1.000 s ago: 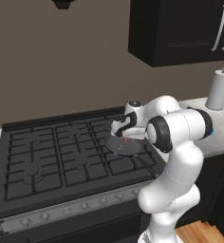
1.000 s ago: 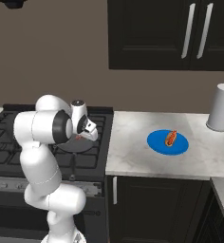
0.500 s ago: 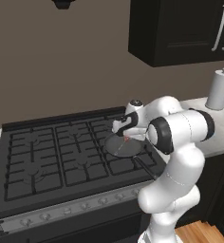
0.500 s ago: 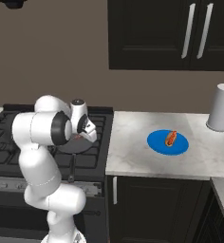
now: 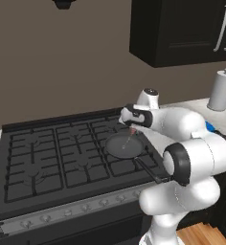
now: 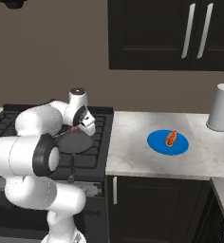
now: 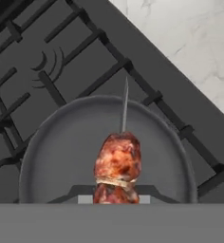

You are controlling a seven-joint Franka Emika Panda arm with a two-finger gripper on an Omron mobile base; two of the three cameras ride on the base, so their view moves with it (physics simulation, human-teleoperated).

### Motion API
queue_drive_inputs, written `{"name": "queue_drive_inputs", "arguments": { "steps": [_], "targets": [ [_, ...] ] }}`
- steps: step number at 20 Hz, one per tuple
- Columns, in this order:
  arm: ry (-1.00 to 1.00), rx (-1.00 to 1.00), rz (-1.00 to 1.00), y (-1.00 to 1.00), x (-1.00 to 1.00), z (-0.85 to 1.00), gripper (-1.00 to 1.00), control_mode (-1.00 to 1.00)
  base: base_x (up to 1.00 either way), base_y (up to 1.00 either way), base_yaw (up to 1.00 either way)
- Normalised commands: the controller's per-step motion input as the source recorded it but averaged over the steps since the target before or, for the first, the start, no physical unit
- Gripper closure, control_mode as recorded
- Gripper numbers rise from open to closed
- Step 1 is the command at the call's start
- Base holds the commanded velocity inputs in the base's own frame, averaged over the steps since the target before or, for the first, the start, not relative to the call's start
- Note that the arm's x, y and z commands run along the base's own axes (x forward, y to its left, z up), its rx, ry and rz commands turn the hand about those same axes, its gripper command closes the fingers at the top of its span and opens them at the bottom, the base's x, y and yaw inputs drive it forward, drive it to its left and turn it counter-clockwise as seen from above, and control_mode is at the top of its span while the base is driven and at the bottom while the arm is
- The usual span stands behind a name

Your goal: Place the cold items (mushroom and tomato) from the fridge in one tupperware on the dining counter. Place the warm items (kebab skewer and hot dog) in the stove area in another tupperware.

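Note:
My gripper (image 5: 132, 125) hangs over the dark frying pan (image 5: 124, 146) on the stove's right front burner and is shut on the kebab skewer (image 5: 129, 136). In the hand view the skewer's browned meat chunks (image 7: 117, 163) sit just above the pan's rim (image 7: 38, 142), with the thin metal point reaching away from me. From the right base view the gripper (image 6: 81, 126) holds the skewer (image 6: 75, 129) over the pan (image 6: 76, 142). The hot dog (image 6: 171, 137) lies on a blue plate (image 6: 157, 144) on the counter to the right. Mushroom, tomato and tupperware are out of view.
The black stove (image 5: 48, 158) spreads left of the pan, whose handle (image 5: 148, 170) points at the front edge. A paper towel roll (image 6: 221, 107) stands at the counter's back right. Dark cabinets (image 6: 180, 33) hang above the marble counter (image 6: 133, 142).
The jaws have closed on the kebab skewer over the pan. The arm's elbow has dropped lower and further out, and the hot dog and plate have stayed in place.

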Motion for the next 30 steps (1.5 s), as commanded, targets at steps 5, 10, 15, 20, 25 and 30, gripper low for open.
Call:
{"name": "queue_drive_inputs", "arguments": {
  "steps": [5, 10, 15, 20, 25, 30],
  "targets": [
    [0.0, -0.09, 0.0, -0.52, -1.0, 0.8, 1.0, -1.0, 0.0, 0.0, 0.0],
    [0.0, -0.26, 0.02, -0.23, -1.0, 0.45, 1.0, -1.0, 0.0, 0.0, 0.0],
    [-0.03, -0.08, 0.01, -0.41, -1.0, 0.03, 1.0, -1.0, 0.0, 0.0, 0.0],
    [-0.15, 0.09, -0.04, -0.31, -1.0, -0.21, 1.0, -1.0, 0.0, 0.0, 0.0],
    [-0.07, 0.05, -0.39, 0.22, -0.41, -0.28, 1.0, -1.0, 0.0, 0.0, 0.0],
    [0.1, 0.0, -0.67, -0.01, -0.01, -0.15, 1.0, -1.0, 0.0, 0.0, 0.0]
  ]
}}
